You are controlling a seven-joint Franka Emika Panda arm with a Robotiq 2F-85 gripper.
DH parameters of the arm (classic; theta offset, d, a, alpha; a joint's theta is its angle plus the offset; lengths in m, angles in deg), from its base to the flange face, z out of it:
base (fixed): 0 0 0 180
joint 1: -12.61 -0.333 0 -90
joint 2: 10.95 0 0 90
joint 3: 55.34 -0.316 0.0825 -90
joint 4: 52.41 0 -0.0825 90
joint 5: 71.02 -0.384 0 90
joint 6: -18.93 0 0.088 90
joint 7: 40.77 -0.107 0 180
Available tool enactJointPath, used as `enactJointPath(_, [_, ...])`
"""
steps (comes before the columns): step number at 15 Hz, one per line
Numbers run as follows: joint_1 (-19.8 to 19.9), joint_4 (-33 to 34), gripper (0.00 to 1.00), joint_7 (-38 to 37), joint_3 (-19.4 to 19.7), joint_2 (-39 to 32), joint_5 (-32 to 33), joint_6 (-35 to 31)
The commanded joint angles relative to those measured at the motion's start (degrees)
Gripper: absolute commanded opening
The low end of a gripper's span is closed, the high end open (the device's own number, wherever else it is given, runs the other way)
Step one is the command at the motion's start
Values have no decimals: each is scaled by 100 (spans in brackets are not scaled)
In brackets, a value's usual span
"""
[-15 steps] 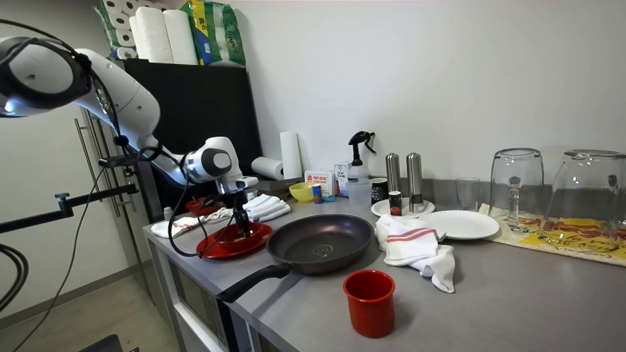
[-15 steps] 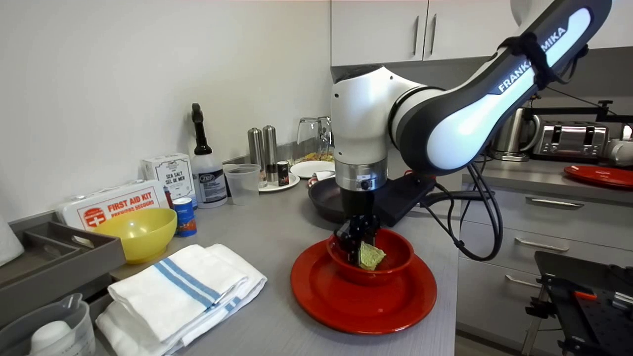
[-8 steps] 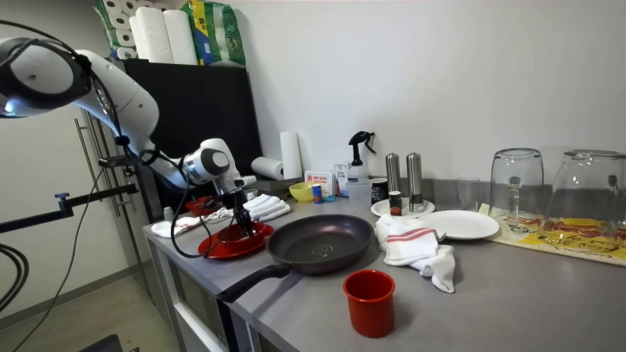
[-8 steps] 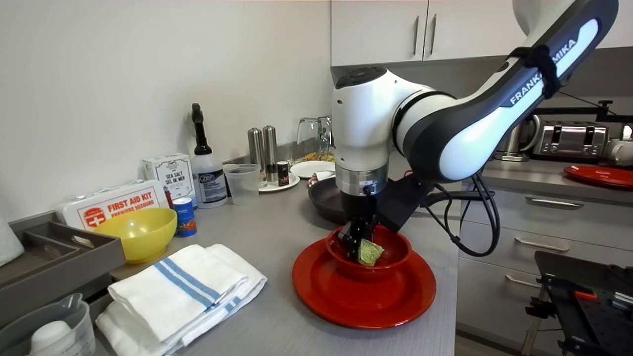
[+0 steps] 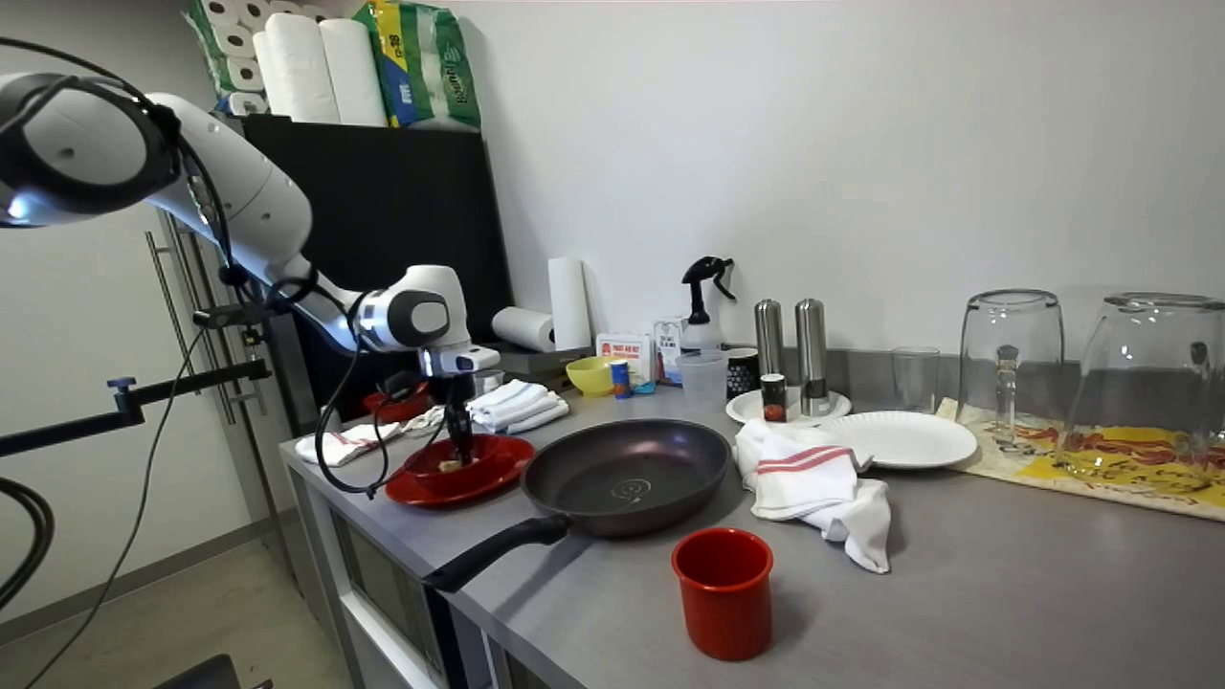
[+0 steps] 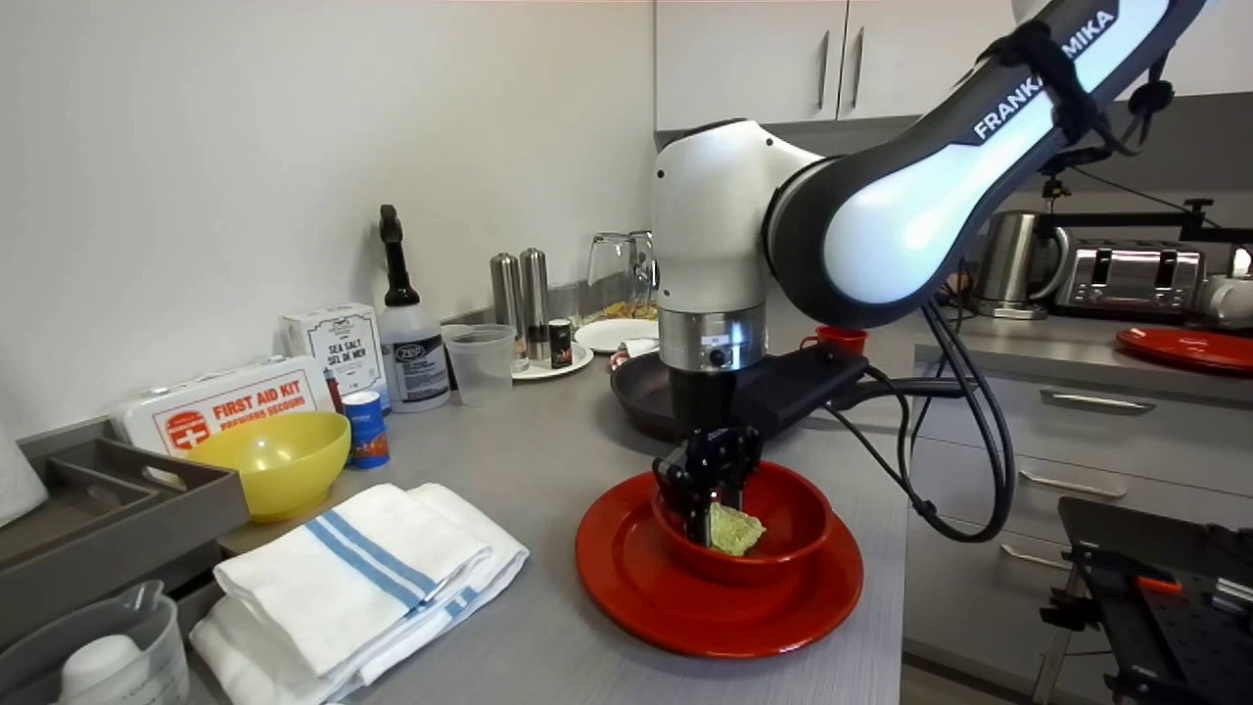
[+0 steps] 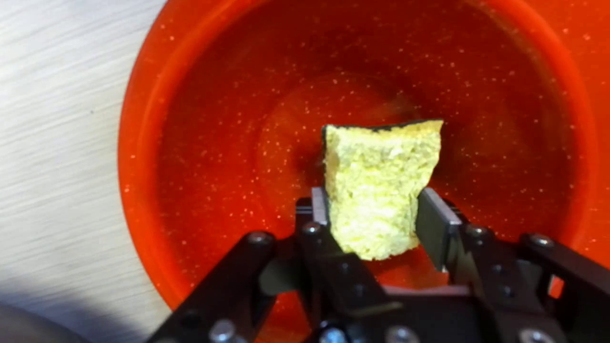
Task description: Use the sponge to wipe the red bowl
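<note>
You're pinching the sponge [image 7: 381, 183] in the gripper [image 7: 375, 209] — the red bowl [image 7: 352, 90] is sitting below and around the jaws — so you should be pressing lightly and circling, as hard pushing risks sliding the bowl.

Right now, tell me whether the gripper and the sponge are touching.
Touching. The wrist view shows the gripper closed on the sponge, its jaws meeting it on opposite sides.
</note>
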Motion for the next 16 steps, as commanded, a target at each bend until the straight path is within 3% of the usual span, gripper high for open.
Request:
enactJointPath(1, [109,82,23,231,-74,56,-540,96])
enactJointPath(9, [209,187,23,338,-145,28,-1443,330])
enactJointPath(16, [115,141,23,54,-20,-10,-1364,175])
